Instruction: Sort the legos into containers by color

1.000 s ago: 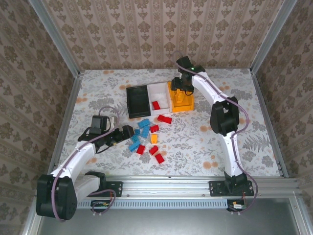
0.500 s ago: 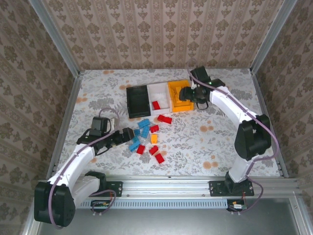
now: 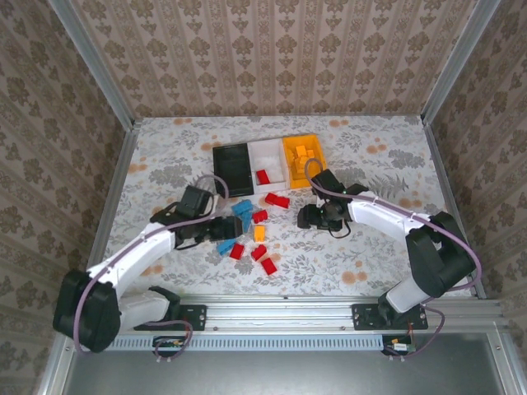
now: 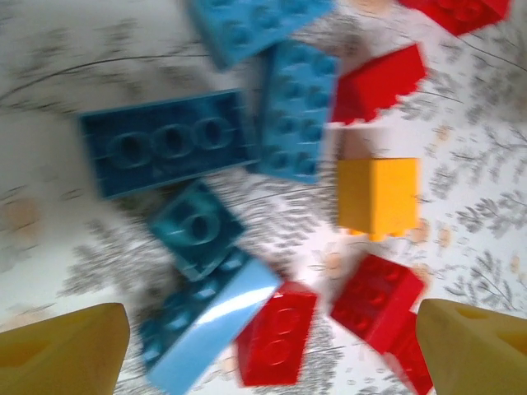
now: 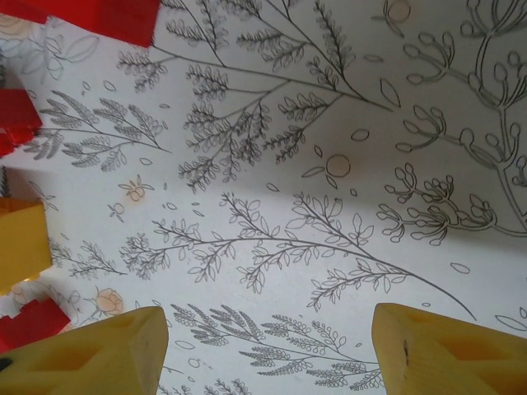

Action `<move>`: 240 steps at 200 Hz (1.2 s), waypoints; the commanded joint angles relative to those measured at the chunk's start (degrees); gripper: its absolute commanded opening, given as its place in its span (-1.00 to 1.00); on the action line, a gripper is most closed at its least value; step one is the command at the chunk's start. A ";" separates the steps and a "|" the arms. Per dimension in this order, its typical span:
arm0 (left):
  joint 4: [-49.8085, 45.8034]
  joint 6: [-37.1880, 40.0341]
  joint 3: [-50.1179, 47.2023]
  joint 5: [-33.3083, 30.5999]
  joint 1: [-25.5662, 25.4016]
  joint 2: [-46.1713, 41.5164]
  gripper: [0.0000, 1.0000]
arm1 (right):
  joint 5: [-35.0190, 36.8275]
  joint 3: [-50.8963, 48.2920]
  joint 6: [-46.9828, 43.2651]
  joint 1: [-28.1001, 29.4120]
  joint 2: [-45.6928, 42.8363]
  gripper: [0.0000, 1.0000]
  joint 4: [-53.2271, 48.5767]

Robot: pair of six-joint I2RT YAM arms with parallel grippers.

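Observation:
Red, blue and orange-yellow legos (image 3: 249,233) lie in a loose pile on the flowered cloth in front of the containers. The black bin (image 3: 232,169), white bin (image 3: 277,155) and orange-yellow bin (image 3: 317,158) stand in a row. The white one holds a red brick (image 3: 263,176); the orange-yellow one holds yellow bricks (image 3: 303,153). My left gripper (image 3: 226,229) hovers open at the pile's left side. In its wrist view a light blue brick (image 4: 206,317) and a red brick (image 4: 276,333) lie between the fingers (image 4: 66,354). My right gripper (image 3: 306,216) stands open just right of the pile, over bare cloth (image 5: 272,247).
In the right wrist view a yellow brick (image 5: 20,243) and red bricks (image 5: 16,115) sit at the left edge. The table is fenced by metal rails (image 3: 123,164) and patterned walls. Open cloth lies behind and in front of the right arm.
The right arm swung from above the orange-yellow bin down to the cloth beside the pile. The left gripper moved right, in over the blue bricks.

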 commanded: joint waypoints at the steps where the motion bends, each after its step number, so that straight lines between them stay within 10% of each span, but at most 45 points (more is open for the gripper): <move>1: -2.63 1.77 5.55 -3.14 -5.19 4.35 0.75 | -0.45 -1.08 1.88 -0.08 -1.94 0.35 2.57; 53: -11.90 4.79 10.50 -11.83 -13.12 10.55 0.60 | -1.17 -2.88 2.62 -0.04 -3.90 0.34 3.12; 240: -10.75 7.33 0.65 -12.83 -8.17 10.58 -0.12 | -0.71 -4.78 6.34 1.37 -5.38 0.30 3.01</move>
